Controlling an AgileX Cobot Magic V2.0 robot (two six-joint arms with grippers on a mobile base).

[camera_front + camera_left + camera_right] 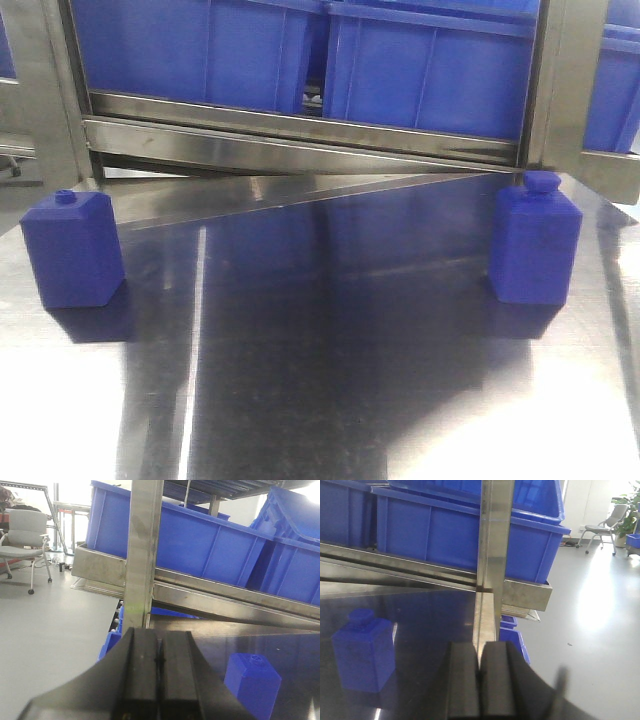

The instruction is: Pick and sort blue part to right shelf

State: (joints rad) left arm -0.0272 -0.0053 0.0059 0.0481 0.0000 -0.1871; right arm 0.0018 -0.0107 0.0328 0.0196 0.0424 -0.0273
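Two blue bottle-shaped parts stand upright on the steel table: one at the left (72, 250), one at the right (535, 242). The left wrist view shows the left part (252, 682) to the right of my left gripper (159, 645), whose black jaws are pressed together with nothing between them. In the right wrist view the right part (365, 650) stands to the left of my right gripper (479, 657), also shut and empty. Neither gripper appears in the front view. The shelf (300, 135) runs along the back of the table.
Large blue bins (430, 70) sit on the sloped steel shelf behind the table. Upright steel posts (142, 555) (492, 545) stand just ahead of each gripper. An office chair (25, 535) stands on the floor at far left.
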